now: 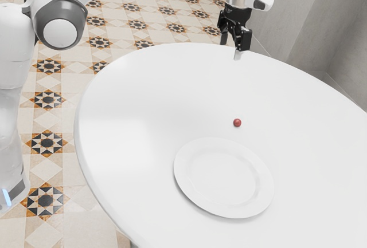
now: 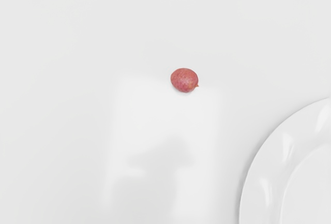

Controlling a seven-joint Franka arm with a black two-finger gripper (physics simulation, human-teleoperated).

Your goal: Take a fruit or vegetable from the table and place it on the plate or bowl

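A small red, speckled, rounded fruit [image 1: 237, 122] lies on the white round table [image 1: 143, 122], just beyond the far rim of a white plate [image 1: 184, 170] that has nothing on it. My black gripper [image 1: 235, 49] hangs high over the table's far edge, well above and behind the fruit, pointing down, with its fingers apart and nothing between them. In the wrist view the fruit [image 2: 184, 79] sits near the middle, with the plate's rim [image 2: 266, 175] off to one side of it and my hand's faint shadow on the table below the fruit.
The table stands on a patterned tile floor [image 1: 114, 30]. Grey walls [image 1: 321, 19] rise behind it at the exterior view's right. The arm's white base and joints [image 1: 57, 22] fill the exterior view's left.
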